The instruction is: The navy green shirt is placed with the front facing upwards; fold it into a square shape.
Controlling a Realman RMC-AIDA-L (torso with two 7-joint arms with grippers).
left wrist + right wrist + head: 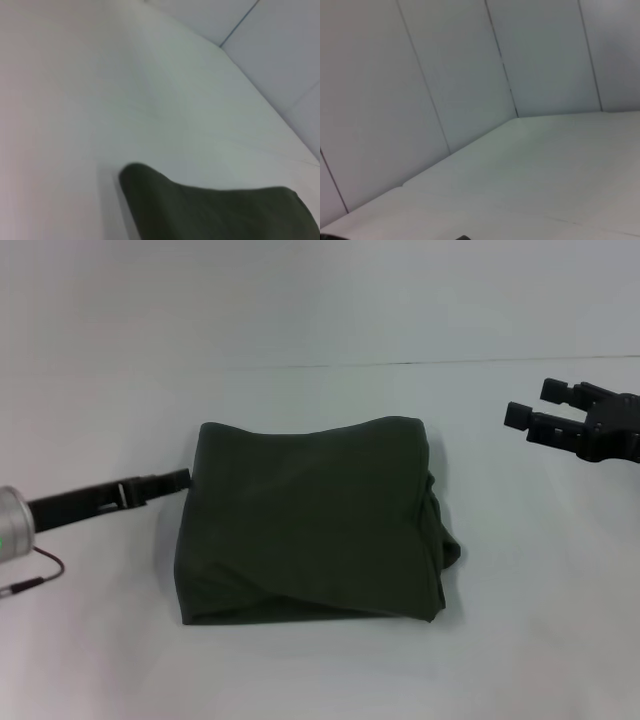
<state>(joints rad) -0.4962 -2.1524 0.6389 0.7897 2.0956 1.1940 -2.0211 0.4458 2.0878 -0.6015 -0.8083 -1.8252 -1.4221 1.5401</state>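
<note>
Head view shows the navy green shirt (312, 523) lying near the centre of the white worktop (320, 670), already reduced to a compact, roughly square bundle with only plain fabric uppermost. Judged from this, the folding is essentially complete. A loose bulge of cloth protrudes on the robot's right side, so the outline is not fully tidy.

Left end effector (178, 480) sits low at the worktop, its tip touching or just beside the shirt's left edge near the far corner. It is not pinching cloth, but whether it is pressed together cannot be told. Its position suggests either a release or a final tuck of that edge.

Right end effector (533, 416) hangs well apart from the shirt, fingers spread and holding nothing, apparently clear of the work.
</note>
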